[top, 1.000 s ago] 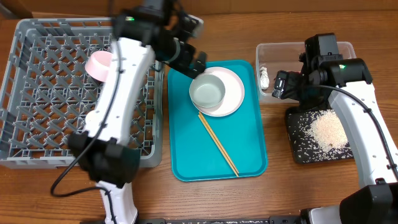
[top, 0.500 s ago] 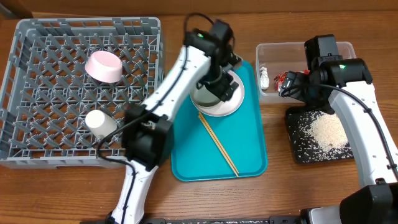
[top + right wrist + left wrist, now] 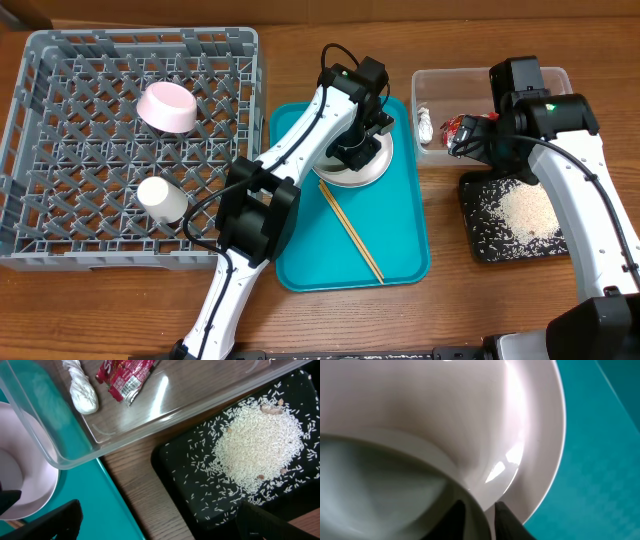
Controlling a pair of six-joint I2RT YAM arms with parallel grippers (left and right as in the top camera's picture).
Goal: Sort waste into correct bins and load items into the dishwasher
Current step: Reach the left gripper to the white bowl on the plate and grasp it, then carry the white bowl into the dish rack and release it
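Wooden table (image 3: 500,310): on the teal tray (image 3: 400,250) my left claw (image 3: 480,520) pinches the rim of the green bowl (image 3: 380,490), which sits on the plate (image 3: 540,420). My right claw (image 3: 160,522) hangs wide open and empty above the tub (image 3: 165,415), where wrapper (image 3: 125,377) and tissue (image 3: 82,390) lie.

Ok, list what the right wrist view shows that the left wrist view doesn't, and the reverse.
Right wrist only: the clear rectangular plastic tub holding a twisted white tissue and a crumpled red-and-white wrapper, and the shallow black tray with a heap of white rice grains. Left wrist only: the pale grey-green bowl's rim pinched by the left tool. Both: part of the bowl, the round white plate and the flat teal tray beneath it.
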